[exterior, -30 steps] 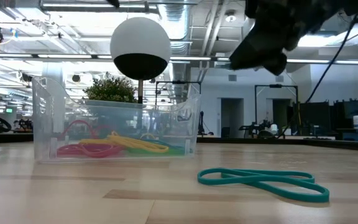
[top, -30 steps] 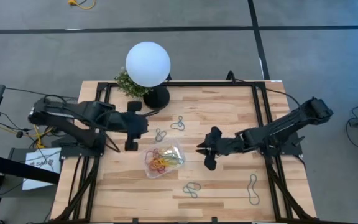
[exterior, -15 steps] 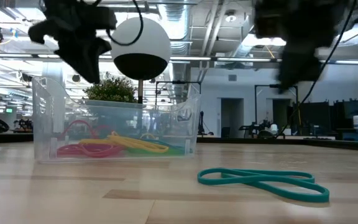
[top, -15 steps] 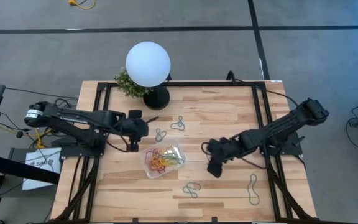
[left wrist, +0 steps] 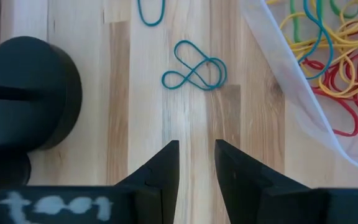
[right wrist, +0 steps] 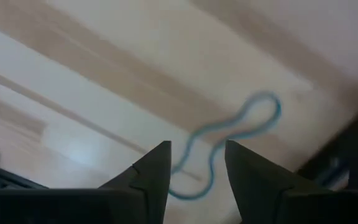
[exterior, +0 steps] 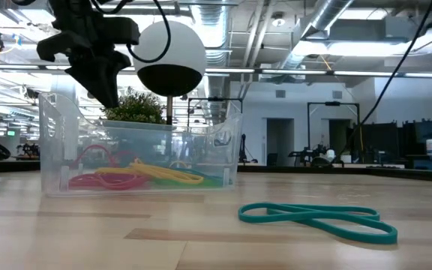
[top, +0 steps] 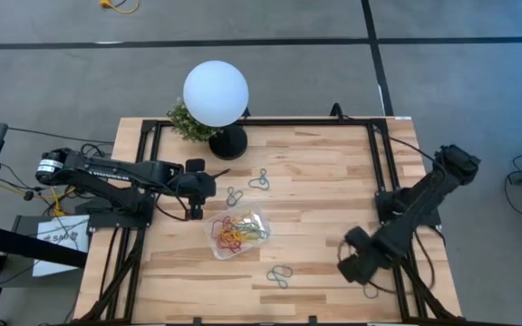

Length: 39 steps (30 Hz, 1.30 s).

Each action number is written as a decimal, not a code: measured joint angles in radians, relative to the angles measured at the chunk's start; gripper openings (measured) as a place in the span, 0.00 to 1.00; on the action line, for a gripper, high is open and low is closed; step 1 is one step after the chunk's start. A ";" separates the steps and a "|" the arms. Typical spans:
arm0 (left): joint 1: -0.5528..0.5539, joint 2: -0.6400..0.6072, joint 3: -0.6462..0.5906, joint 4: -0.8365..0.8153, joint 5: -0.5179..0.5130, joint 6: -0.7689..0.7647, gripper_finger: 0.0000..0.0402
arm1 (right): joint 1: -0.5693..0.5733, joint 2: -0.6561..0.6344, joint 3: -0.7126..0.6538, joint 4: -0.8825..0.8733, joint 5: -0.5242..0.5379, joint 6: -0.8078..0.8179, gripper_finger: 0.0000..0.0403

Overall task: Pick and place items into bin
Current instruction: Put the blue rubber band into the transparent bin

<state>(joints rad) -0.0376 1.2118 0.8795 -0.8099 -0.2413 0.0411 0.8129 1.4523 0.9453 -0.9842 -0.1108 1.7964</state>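
Now still moving over a blue loop [right wrist: 229, 140] at the counter's [top: 333, 172] five o'clock — right gripper [right wrist: 197, 163], jaws apart, empty, lined up to pinch. Left gripper [left wrist: 196, 163] at nine o'clock of the bin [top: 256, 221], jaws slightly apart, empty — waiting.

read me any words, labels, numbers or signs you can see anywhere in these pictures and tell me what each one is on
White sheet of paper on the floor left of the table: dark print, too small to read.
White marking on the left arm's wrist: blurred, unreadable.
Small green lit sign in the room behind the table: too small to read.
No other text shows.
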 joint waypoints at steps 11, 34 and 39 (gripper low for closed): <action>0.000 0.000 0.000 0.001 0.000 -0.036 0.23 | 0.163 0.147 -0.004 0.020 -0.057 0.193 0.37; 0.000 0.000 0.000 0.008 0.000 -0.037 0.23 | 0.141 0.268 -0.035 0.166 -0.112 -0.051 0.30; 0.000 0.000 0.000 0.008 0.000 -0.037 0.23 | 0.142 0.268 -0.036 0.198 -0.050 -0.142 0.17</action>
<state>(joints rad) -0.0380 1.2118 0.8799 -0.8017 -0.2417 0.0040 0.9546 1.7203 0.9091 -0.7858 -0.1609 1.6542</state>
